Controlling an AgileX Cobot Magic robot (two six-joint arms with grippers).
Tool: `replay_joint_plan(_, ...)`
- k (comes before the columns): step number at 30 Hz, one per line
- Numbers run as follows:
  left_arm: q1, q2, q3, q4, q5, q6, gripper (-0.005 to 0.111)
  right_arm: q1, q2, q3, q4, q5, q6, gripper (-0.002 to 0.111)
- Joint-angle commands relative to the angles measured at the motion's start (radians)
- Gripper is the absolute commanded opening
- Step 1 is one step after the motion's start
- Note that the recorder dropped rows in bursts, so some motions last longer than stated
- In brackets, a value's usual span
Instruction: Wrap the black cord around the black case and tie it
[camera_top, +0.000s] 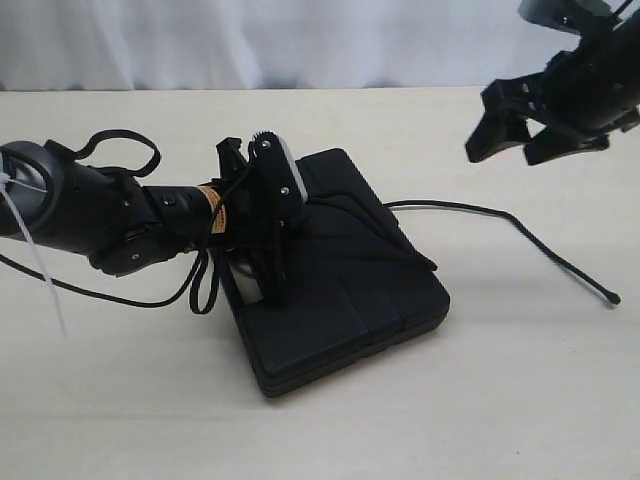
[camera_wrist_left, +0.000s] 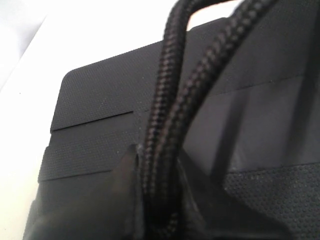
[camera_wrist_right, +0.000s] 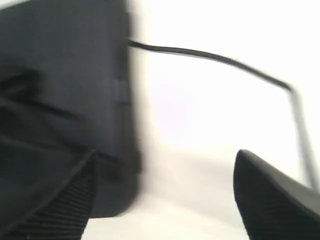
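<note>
The black case (camera_top: 350, 275) lies flat in the middle of the table. My left gripper (camera_top: 292, 212) reaches over its left part and is shut on the black cord. In the left wrist view two braided strands of the cord (camera_wrist_left: 170, 100) run out from between the closed fingers (camera_wrist_left: 125, 195) above the case's textured lid (camera_wrist_left: 95, 100). One strand crosses the lid to its right edge (camera_top: 425, 262). The other trails off over the table to a tip (camera_top: 611, 297). My right gripper (camera_top: 510, 135) hangs open in the air at the upper right, holding nothing.
The right wrist view is blurred; it shows the case's edge (camera_wrist_right: 65, 75), the cord (camera_wrist_right: 210, 56) on the table and the open gripper (camera_wrist_right: 165, 200). Robot cables loop (camera_top: 125, 140) around the left arm, beside a white zip tie (camera_top: 40, 270). A white curtain hangs behind.
</note>
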Motion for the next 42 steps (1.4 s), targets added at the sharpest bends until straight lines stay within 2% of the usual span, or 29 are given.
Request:
replay_joint_plan(1, -0.001, 0.001, 0.001, -0.007, 0.000, 0.045, 0.000, -0.019, 0.048, -0.005, -0.310, -0.059, 0.180, 0.071)
replay_joint_plan(5, -0.001, 0.001, 0.001, -0.007, 0.007, 0.103, 0.000, -0.019, 0.137, -0.008, -0.516, -0.118, 0.218, 0.071)
replay_joint_plan(9, -0.001, 0.001, 0.001, -0.007, 0.020, 0.195, 0.000, -0.019, 0.237, -0.011, -0.587, -0.125, 0.014, 0.064)
replay_joint_plan(16, -0.001, 0.001, 0.001, -0.005, 0.048, 0.245, 0.000, -0.016, 0.438, -0.196, -0.573, -0.042, -0.004, 0.039)
replay_joint_plan(21, -0.001, 0.001, 0.001, -0.005, 0.088, 0.294, 0.000, -0.016, 0.519, -0.251, -0.555, 0.001, -0.038, 0.048)
replay_joint_plan(26, -0.001, 0.001, 0.001, -0.005, 0.102, 0.329, 0.000, -0.016, 0.531, -0.251, -0.555, -0.008, -0.038, 0.043)
replay_joint_plan(30, -0.001, 0.001, 0.001, -0.005, 0.105, 0.349, 0.000, -0.016, 0.547, -0.251, -0.462, -0.002, -0.121, 0.043)
replay_joint_plan(33, -0.001, 0.001, 0.001, -0.005, 0.105, 0.349, 0.000, -0.016, 0.556, -0.251, -0.459, -0.045, -0.096, 0.043)
replay_joint_plan(34, -0.001, 0.001, 0.001, -0.005, 0.105, 0.349, 0.000, -0.016, 0.558, -0.251, -0.461, -0.047, -0.084, 0.041)
replay_joint_plan(36, -0.001, 0.001, 0.001, -0.005, 0.105, 0.365, 0.000, -0.016, 0.571, -0.251, -0.463, -0.047, -0.067, 0.021)
replay_joint_plan(38, -0.001, 0.001, 0.001, -0.005, 0.099, 0.376, 0.000, -0.016, 0.583, -0.251, -0.474, -0.047, -0.052, 0.009)
replay_joint_plan(39, -0.001, 0.001, 0.001, -0.005, 0.094, 0.375, 0.000, -0.016, 0.585, -0.251, -0.474, -0.045, -0.052, 0.005)
replay_joint_plan(42, -0.001, 0.001, 0.001, -0.007, 0.066, 0.422, 0.000, -0.016, 0.567, -0.288, -0.442, 0.049, -0.056, 0.004)
